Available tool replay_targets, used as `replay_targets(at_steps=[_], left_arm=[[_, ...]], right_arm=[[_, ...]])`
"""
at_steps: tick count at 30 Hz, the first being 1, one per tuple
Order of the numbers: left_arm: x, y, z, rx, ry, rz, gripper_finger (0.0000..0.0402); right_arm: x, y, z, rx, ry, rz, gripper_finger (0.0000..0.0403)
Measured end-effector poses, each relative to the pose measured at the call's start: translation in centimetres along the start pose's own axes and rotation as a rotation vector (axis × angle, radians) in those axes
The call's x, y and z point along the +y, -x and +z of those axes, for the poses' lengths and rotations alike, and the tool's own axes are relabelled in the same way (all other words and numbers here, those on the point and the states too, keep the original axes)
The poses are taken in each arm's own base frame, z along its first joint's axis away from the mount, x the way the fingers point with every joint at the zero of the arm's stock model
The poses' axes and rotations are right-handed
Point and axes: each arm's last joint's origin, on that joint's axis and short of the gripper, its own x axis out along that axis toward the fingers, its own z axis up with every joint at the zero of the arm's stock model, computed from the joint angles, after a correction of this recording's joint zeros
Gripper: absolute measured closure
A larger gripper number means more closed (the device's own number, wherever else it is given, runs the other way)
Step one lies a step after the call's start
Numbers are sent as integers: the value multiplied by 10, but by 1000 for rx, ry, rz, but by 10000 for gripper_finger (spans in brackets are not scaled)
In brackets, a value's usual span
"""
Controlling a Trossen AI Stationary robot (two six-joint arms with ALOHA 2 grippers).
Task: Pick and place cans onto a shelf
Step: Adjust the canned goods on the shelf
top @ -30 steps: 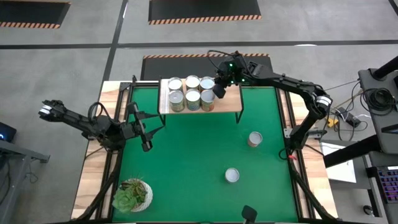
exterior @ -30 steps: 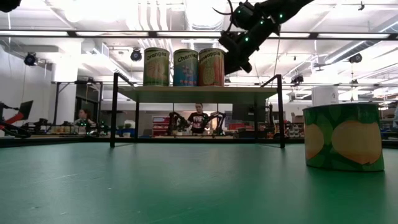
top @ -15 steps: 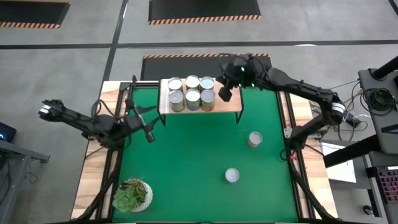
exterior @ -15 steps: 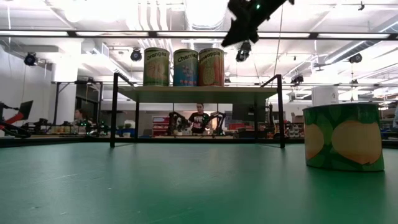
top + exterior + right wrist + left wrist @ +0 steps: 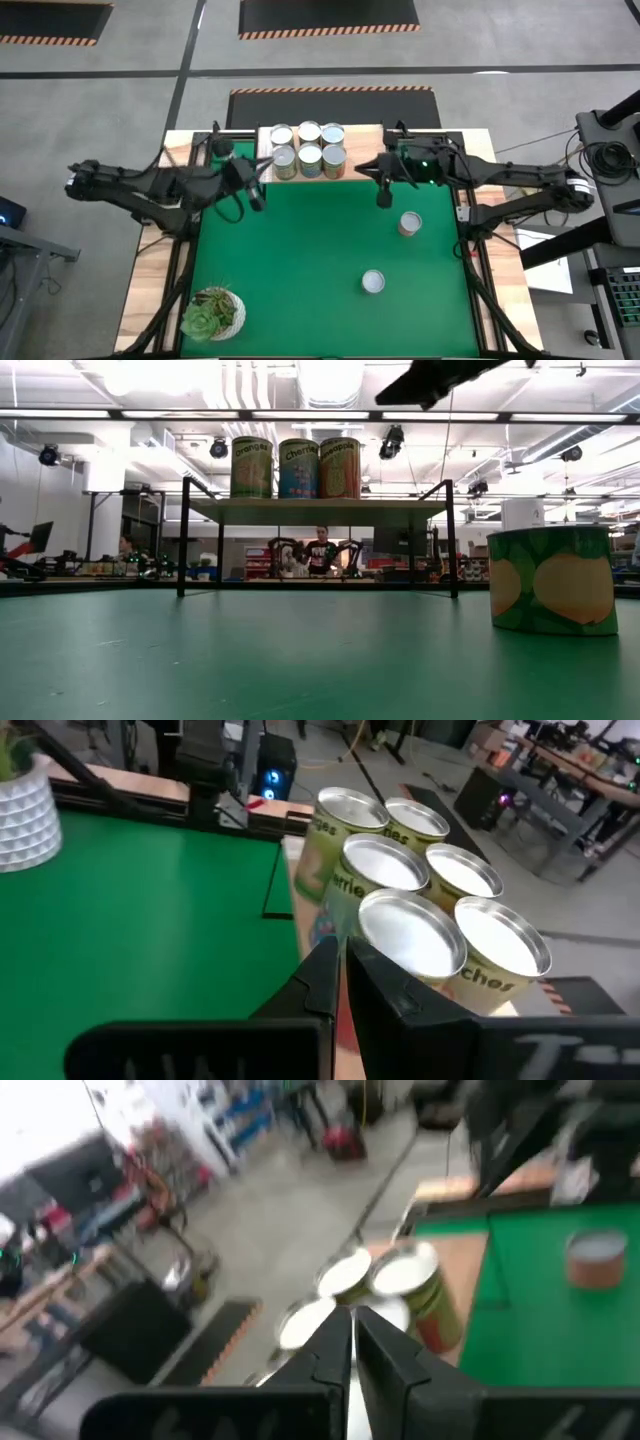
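Nearest, two cans (image 5: 373,282) (image 5: 408,223) are seen on the green table (image 5: 300,270), lower right of centre in the high view. Higher up, six cans (image 5: 308,150) are grouped on the shelf (image 5: 366,140). Left hand (image 5: 258,197) and right hand (image 5: 383,193) are held nearly closed, empty, flanking it.

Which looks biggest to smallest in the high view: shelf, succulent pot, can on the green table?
1. shelf
2. succulent pot
3. can on the green table

All sit at similar distance from the overhead camera, so the order is reliable.
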Motion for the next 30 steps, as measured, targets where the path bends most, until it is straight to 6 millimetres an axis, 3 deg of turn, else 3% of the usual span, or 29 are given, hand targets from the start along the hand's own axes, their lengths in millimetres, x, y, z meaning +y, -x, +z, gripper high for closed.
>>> replay_targets(at_steps=[5, 10, 14, 24, 30], left_arm=[[24, -40, 11, 207, 51, -81, 401], [57, -92, 1, 414, 93, -113, 401], [82, -122, -13, 516, 161, -126, 402], [82, -147, -29, 595, 145, -169, 402], [86, -147, -34, 660, 65, -48, 402]], right_arm=[[9, 13, -14, 1, 5, 20, 390], [9, 23, -17, -18, 38, 13, 390], [10, 28, -18, -23, 38, 12, 390], [11, 28, -22, 4, 50, 20, 390], [11, 27, -22, 9, 37, 22, 390]])
